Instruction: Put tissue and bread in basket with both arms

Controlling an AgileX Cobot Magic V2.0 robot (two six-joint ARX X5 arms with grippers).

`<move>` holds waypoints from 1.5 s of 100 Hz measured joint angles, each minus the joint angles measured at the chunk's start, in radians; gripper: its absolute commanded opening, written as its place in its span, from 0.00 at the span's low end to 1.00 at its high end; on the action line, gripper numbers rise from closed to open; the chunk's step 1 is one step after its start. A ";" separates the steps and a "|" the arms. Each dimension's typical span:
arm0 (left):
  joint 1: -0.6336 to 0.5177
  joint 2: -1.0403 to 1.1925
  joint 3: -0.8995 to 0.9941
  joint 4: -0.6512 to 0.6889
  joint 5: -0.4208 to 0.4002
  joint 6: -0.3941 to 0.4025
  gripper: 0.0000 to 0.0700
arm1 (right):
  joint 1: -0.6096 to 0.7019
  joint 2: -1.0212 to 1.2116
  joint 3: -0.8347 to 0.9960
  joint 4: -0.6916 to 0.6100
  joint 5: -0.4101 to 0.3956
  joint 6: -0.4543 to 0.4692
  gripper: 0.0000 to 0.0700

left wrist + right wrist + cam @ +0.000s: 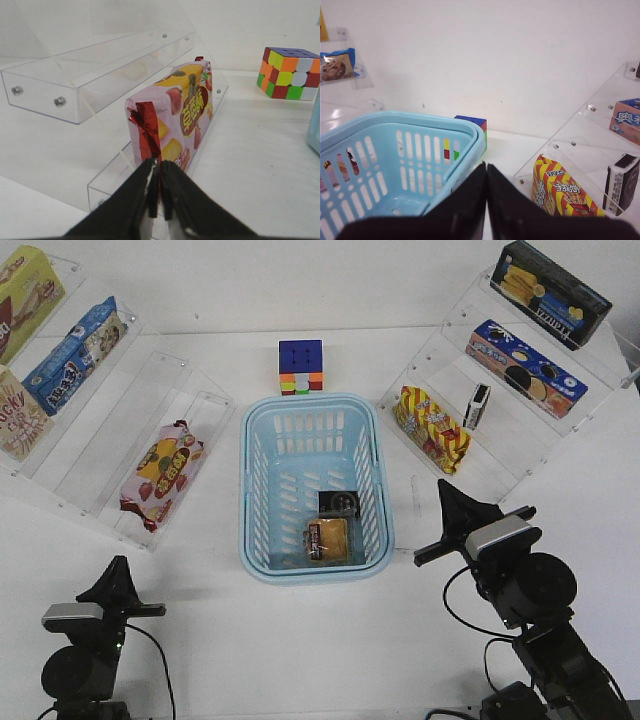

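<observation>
The light blue basket (252, 470) stands in the middle of the table and also shows in the right wrist view (415, 122). Inside it, near the front, lie the black tissue pack (339, 504) and the wrapped golden-brown bread (331, 539), the pack just behind the bread. My left gripper (117, 582) is shut and empty at the front left, pointing at the red-pink snack bag (172, 117). My right gripper (455, 502) is shut and empty just right of the basket's front right corner; in its wrist view (486, 170) the fingertips meet beside the basket rim.
A colour cube (301, 367) stands behind the basket. Clear acrylic shelves (130, 390) at the left hold snack boxes and the red-pink bag (162, 473). Shelves at the right hold a yellow-red snack bag (432, 429), biscuit boxes (526, 368) and a small black-white pack (479, 405).
</observation>
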 measured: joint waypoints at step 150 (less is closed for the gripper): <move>0.003 0.001 0.000 -0.008 0.008 -0.003 0.00 | -0.338 -0.494 -0.564 0.000 0.052 -0.143 0.00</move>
